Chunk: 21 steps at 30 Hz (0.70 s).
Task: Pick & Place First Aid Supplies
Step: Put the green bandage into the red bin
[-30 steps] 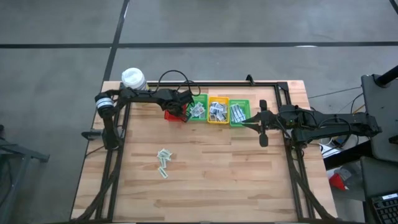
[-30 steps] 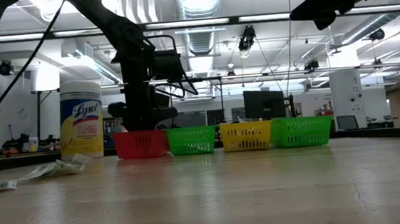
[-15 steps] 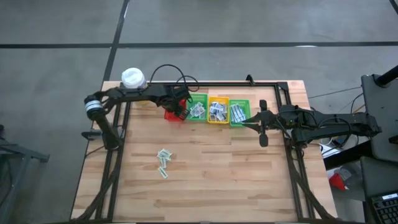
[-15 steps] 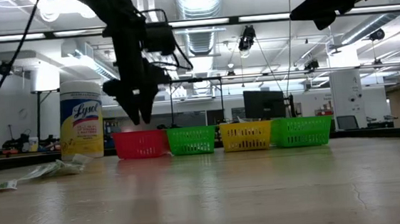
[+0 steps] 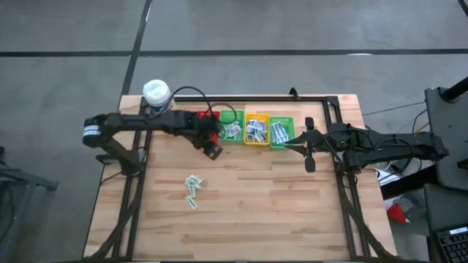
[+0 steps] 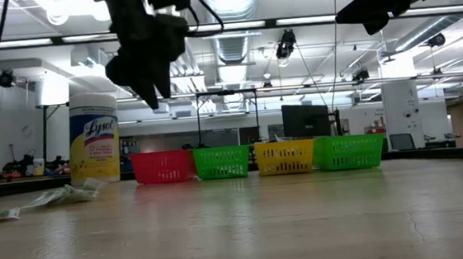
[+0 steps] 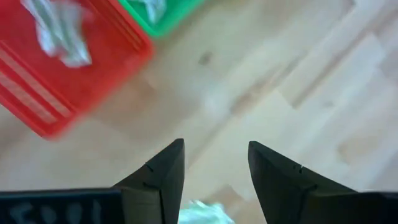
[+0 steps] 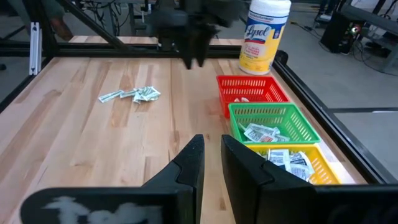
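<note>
Left tool [image 5: 213, 150] open and empty above bare wood planks beside red lattice basket [image 5: 202, 117]; right tool [image 5: 308, 146] nearly closed, empty.

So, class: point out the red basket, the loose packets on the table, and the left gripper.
red basket [image 8: 252, 91]: right wrist view, on its far rim.
loose packets [image 5: 192, 183]: high view, middle of the pile.
left gripper [image 7: 214, 165]: left wrist view, midway between its open fingertips.

Packet print [image 5: 192, 183] too small to read (red basket [image 7: 56, 81] blurred).
</note>
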{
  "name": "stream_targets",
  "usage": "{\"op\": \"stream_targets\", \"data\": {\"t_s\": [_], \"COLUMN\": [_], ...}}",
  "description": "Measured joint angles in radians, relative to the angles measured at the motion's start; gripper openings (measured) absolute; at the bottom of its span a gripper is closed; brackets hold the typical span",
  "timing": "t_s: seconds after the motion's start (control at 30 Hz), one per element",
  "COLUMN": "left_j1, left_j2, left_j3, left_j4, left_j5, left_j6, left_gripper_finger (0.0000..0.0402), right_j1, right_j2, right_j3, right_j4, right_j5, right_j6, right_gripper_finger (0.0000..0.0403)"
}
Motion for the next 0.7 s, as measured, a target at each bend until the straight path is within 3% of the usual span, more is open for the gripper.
{"op": "stream_targets", "data": {"t_s": [0.43,0.7], "left_j1": [-0.281,-0.411], "left_j2": [-0.023,0.013], "left_j3": [-0.016,-0.019], "left_j4": [-0.014,-0.039], "left_j5": [0.046,0.025], "left_j6": [-0.583,-0.848], "left_gripper_finger": [0.0170,0.0170], "right_j1": [0.000,0.000], "right_j2": [0.000,0.000], "right_j3": [0.000,0.000], "right_j4": [0.000,0.000], "right_j5": [0.000,0.000], "right_j6": [-0.001,-0.001], "right_gripper_finger": [0.0052,0.0052]}}
